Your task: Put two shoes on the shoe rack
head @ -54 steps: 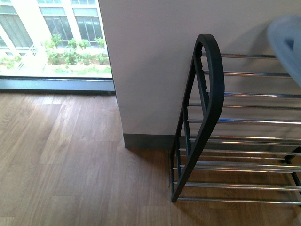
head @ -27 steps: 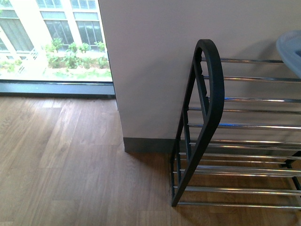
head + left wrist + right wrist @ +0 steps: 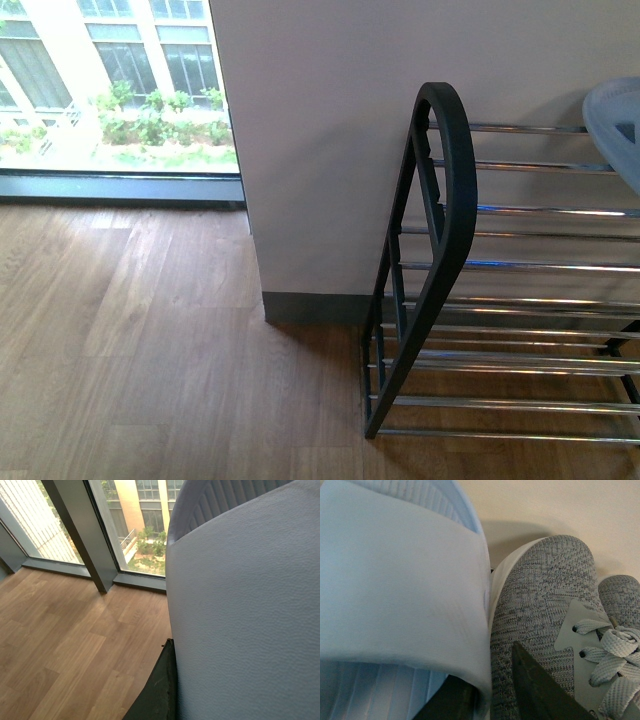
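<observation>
Right end effector [image 3: 492, 700] first: its two dark fingers [image 3: 540, 690] are showing at the near edge of the right wrist view, and one is sitting just inside the pale blue slide sandal [image 3: 395, 595] while the other is lying against the side of the grey knit sneaker [image 3: 540, 615]. The sandal's broad strap is passing between the fingers, and that end effector is opening slightly at the sandal's strap edge. The sandal is pressing right up beside the sneaker, white sole rim touching blue rim, and a second grey toe [image 3: 620, 595] is peeking in just beyond the first, laces [image 3: 612, 650] lying loose over the tongue. A cream wall [image 3: 545, 505] is rising behind them.

Over on the left wrist view, another pale blue sandal [image 3: 245, 615] is filling most of the picture, textured strap up close, ribbed footbed above it. Only a dark sliver of the left end effector [image 3: 157, 690] is showing against the strap, but it is closed.

Moving outward, the front view is showing the shoe rack [image 3: 445, 250] standing on the wooden floor [image 3: 150, 350] against the wall, black rounded side frame nearest, chrome bars running off to the right. A pale blue sandal toe [image 3: 615, 125] is poking in at the rack's top tier. A window [image 3: 110, 90] is glowing far left.
</observation>
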`<state>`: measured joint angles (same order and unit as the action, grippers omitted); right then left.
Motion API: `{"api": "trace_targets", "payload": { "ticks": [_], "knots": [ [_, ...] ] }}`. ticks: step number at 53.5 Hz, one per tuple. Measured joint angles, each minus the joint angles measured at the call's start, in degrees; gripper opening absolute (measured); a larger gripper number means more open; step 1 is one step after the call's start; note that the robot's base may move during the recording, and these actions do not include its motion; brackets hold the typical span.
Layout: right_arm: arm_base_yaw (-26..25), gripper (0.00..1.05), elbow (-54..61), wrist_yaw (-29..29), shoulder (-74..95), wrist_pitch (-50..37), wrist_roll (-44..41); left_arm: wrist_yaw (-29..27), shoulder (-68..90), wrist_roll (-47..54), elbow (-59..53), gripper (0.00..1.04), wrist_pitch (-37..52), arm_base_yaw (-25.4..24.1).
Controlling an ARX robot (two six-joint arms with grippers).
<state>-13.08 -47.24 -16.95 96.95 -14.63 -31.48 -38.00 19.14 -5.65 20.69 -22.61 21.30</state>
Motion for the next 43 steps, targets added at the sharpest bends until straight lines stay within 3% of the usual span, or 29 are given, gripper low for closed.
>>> {"api": "trace_targets", "payload": {
  "ticks": [19, 43],
  "knots": [
    [-1.64, 0.96, 2.27, 8.39, -9.94, 4.96, 3.91, 0.02, 0.00, 0.00, 0.00, 0.02, 0.00, 0.00],
    [-5.29, 0.96, 10.36, 24.72, -27.85, 4.28, 13.57, 0.00, 0.00, 0.00, 0.00, 0.02, 0.00, 0.00]
  ]
}}
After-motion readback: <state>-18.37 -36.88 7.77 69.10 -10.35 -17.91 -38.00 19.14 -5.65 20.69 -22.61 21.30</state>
